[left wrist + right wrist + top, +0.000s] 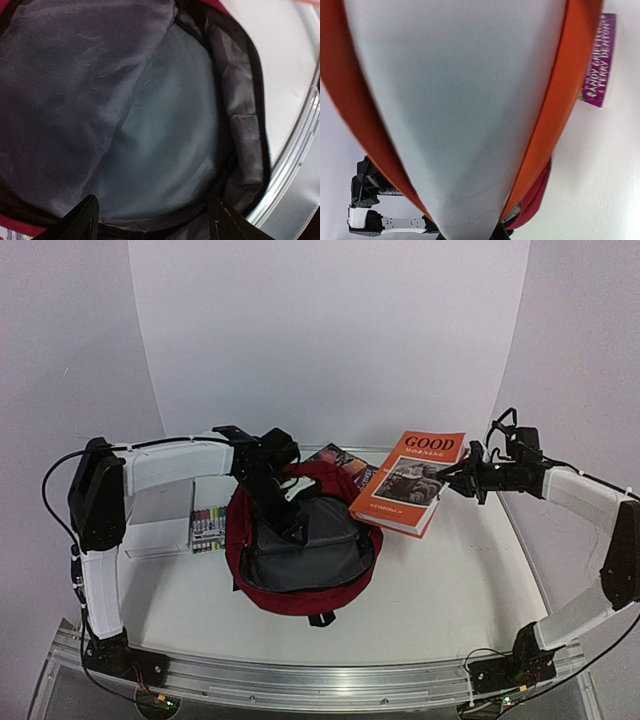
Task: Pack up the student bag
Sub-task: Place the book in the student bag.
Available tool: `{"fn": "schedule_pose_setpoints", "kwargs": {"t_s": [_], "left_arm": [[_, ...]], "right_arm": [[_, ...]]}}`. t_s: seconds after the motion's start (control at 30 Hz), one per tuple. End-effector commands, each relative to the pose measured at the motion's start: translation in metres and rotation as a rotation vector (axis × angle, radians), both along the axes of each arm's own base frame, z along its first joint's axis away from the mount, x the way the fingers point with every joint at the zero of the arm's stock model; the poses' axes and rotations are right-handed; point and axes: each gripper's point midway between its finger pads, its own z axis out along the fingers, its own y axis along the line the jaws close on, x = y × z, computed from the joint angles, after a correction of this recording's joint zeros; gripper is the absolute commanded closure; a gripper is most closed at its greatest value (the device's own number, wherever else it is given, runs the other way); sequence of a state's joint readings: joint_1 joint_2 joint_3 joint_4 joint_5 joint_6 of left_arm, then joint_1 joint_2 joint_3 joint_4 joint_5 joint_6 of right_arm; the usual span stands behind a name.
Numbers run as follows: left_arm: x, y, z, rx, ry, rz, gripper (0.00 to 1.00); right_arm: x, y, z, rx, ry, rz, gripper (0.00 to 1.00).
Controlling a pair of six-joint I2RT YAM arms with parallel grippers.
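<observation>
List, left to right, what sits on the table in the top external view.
White flat object → marker pack → student bag → purple book.

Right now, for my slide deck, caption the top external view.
Right gripper clamps the orange book beside the open student bag; left gripper at its mouth.
</observation>
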State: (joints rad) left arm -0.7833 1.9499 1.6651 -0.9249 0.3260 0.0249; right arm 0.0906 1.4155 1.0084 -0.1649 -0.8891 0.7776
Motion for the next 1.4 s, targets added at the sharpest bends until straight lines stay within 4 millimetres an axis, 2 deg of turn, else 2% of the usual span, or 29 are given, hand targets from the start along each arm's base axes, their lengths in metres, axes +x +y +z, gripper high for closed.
{"fn": "schedule_pose_setpoints", "kwargs": {"t_s": [0.0, 0.1, 0.2, 0.37, 0.47, 0.63, 0.8, 0.83, 0.87, 0.97, 1.07, 1.17, 1.3, 1.37], "left_arm": [[-0.003, -0.008, -0.027, 0.108, -0.051, -0.128, 0.26], [-0.005, -0.013, -0.051, 0.170, -0.058, -0.159, 0.28], [0.000, -0.016, -0.071, 0.239, -0.095, -0.181, 0.36], [0.013, -0.029, -0.086, 0.282, -0.148, -0.171, 0.62], [0.026, -0.049, -0.083, 0.249, -0.171, -0.132, 0.81], [0.045, -0.091, -0.069, 0.138, -0.176, -0.040, 0.98], [0.066, -0.132, -0.048, -0.004, -0.156, 0.072, 1.00], [0.070, -0.136, -0.046, -0.016, -0.159, 0.086, 0.99], [0.073, -0.138, -0.044, -0.019, -0.166, 0.092, 0.94], [0.074, -0.130, -0.032, 0.008, -0.200, 0.082, 0.67], [0.063, -0.103, -0.016, 0.074, -0.234, 0.050, 0.52], [0.051, -0.064, -0.014, 0.195, -0.261, 0.023, 0.47], [0.031, -0.018, -0.036, 0.356, -0.254, -0.047, 0.44], [0.024, -0.002, -0.049, 0.415, -0.236, -0.060, 0.44]], "right_arm": [[-0.005, -0.023, 0.007, -0.073, -0.027, -0.010, 1.00], [-0.011, -0.031, 0.001, -0.074, 0.003, -0.020, 1.00], [-0.015, -0.042, -0.004, -0.077, 0.029, -0.043, 1.00], [-0.029, -0.048, -0.023, -0.115, 0.090, -0.027, 1.00], [-0.034, -0.050, -0.034, -0.141, 0.123, -0.017, 1.00], [-0.024, -0.057, -0.028, -0.163, 0.099, -0.021, 1.00], [-0.018, -0.061, -0.028, -0.180, 0.100, -0.019, 1.00], [-0.019, -0.061, -0.029, -0.182, 0.110, -0.020, 1.00], [-0.021, -0.061, -0.031, -0.179, 0.122, -0.018, 1.00], [-0.034, -0.058, -0.037, -0.163, 0.160, -0.009, 1.00], [-0.041, -0.057, -0.045, -0.166, 0.174, 0.003, 1.00], [-0.042, -0.058, -0.045, -0.171, 0.170, 0.007, 1.00], [-0.036, -0.058, -0.041, -0.173, 0.154, 0.013, 1.00], [-0.034, -0.057, -0.039, -0.170, 0.152, 0.014, 1.00]]}}
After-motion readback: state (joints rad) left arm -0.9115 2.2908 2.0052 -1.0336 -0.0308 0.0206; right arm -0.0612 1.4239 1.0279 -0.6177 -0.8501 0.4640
